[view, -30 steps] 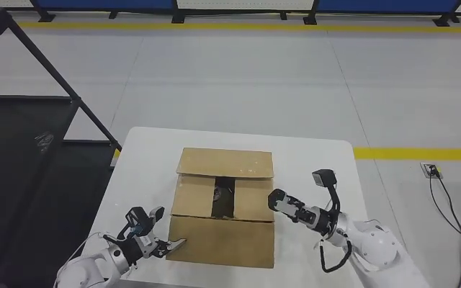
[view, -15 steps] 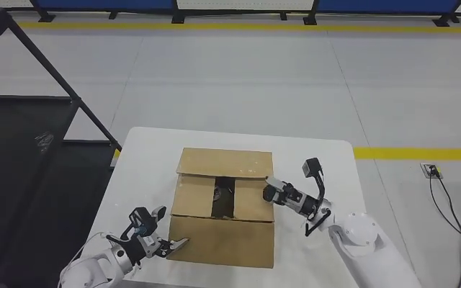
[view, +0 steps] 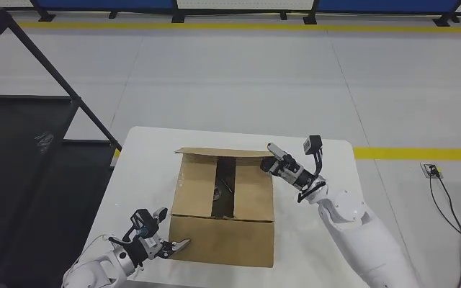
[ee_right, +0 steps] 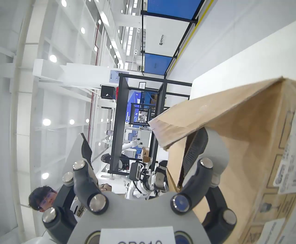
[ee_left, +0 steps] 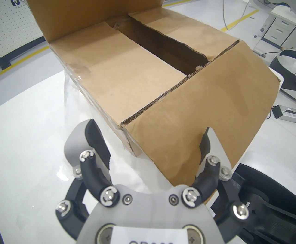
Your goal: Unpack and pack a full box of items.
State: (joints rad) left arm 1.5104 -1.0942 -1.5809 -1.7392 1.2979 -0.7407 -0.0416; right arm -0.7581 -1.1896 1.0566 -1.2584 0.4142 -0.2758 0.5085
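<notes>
With left jaws and right jaws spread, the box (view: 252,201) on the counter (view: 144,173) has outer flaps (view: 222,241) open, inner flaps (view: 194,191) still closed; all unpacking remains.

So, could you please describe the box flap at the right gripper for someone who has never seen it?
On the white table stands one cardboard box. Its far flap, away from the robot, has the right gripper at one corner. It alone stands raised; the two inner flaps lie flat and the near flap folds outward.
</notes>
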